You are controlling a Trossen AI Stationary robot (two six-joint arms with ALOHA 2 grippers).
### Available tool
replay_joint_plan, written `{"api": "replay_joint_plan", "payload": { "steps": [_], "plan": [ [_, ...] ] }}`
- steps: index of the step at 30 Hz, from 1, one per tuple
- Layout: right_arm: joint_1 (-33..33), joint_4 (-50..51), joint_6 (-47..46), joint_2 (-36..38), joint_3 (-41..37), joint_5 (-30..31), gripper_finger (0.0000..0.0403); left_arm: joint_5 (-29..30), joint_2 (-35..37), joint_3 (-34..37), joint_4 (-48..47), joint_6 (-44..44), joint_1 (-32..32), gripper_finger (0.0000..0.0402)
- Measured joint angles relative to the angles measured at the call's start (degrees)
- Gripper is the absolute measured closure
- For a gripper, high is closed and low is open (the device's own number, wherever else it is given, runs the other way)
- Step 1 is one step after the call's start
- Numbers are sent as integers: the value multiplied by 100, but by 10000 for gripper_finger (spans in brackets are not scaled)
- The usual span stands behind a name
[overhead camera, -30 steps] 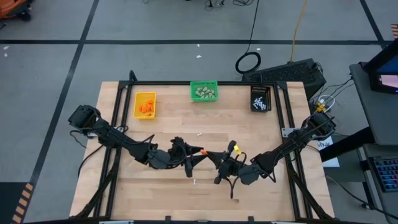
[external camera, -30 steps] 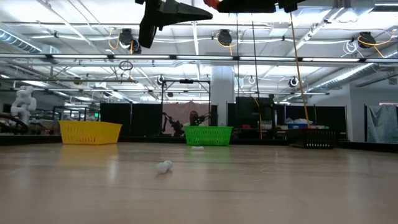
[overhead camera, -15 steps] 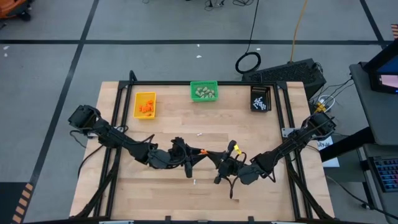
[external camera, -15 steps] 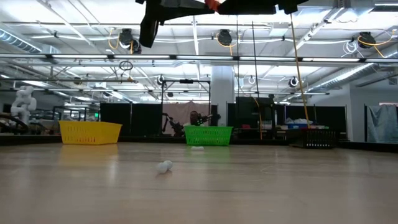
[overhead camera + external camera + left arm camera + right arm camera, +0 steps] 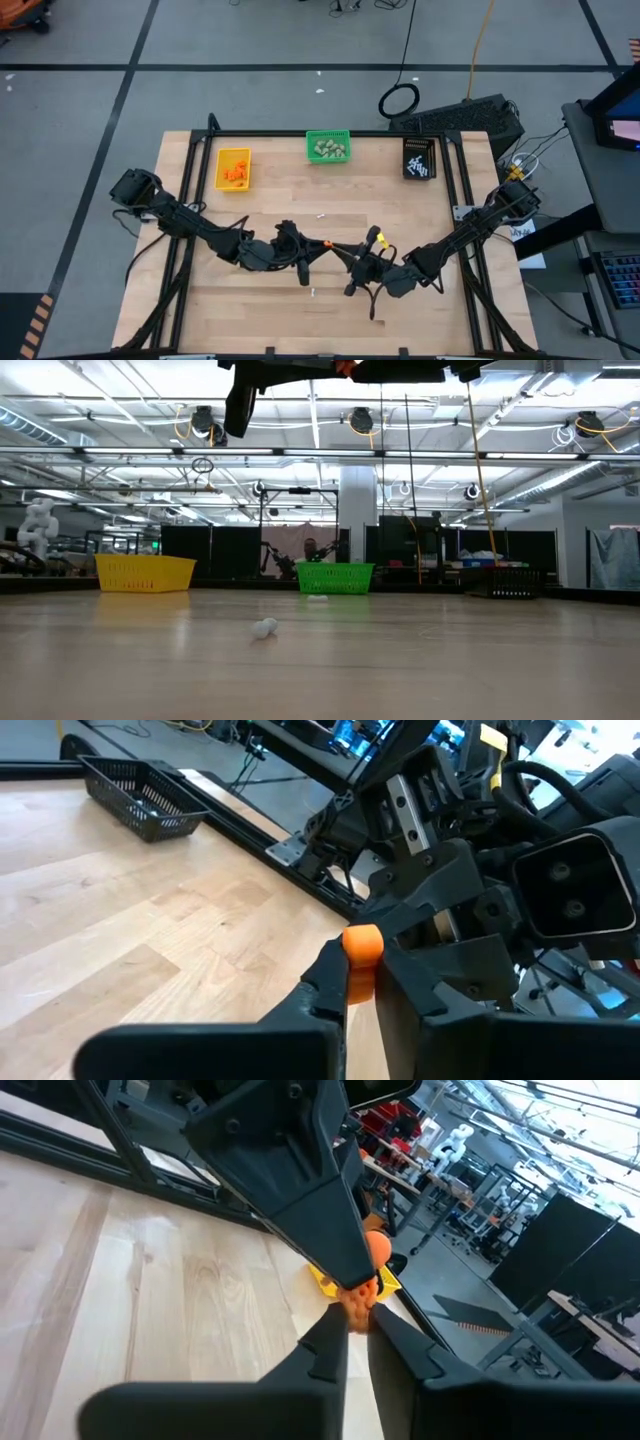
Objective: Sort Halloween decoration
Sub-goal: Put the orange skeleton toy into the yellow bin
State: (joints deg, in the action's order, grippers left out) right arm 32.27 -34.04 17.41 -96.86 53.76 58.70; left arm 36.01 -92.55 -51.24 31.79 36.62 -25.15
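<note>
Meeting tip to tip above mid-table: left gripper [image 5: 318, 245] and right gripper [image 5: 338, 247], both pinching one small bright orange bit [image 5: 362, 944], handing over. Lying beyond the left gripper, nearer that arm: yellow rectangular mesh bin [image 5: 233, 169] holding orange pieces. Farther along: green bin [image 5: 328, 147] with beige lumps, black bin [image 5: 419, 158] with white sticks.

This is a robotics lab or workshop hall, not a home. The wooden table [image 5: 330, 290] stands on a grey floor marked with dark tape lines [image 5: 125, 95]. Level across the tabletop, the room shows an open industrial ceiling with long strip lights [image 5: 520, 485] and exposed beams, black partition screens [image 5: 215, 550], and a white humanoid robot [image 5: 37, 520] at the far left. Beside the table sit a keyboard [image 5: 465, 112] and loose cables [image 5: 400, 100].
</note>
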Motion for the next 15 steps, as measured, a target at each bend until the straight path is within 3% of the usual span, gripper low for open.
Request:
{"api": "replay_joint_plan", "payload": {
  "steps": [15],
  "plan": [
    [-6, 85, -678, 0, 0, 17, 235, -175, 2, 0, 17, -181, -15, 377]
  ]
}}
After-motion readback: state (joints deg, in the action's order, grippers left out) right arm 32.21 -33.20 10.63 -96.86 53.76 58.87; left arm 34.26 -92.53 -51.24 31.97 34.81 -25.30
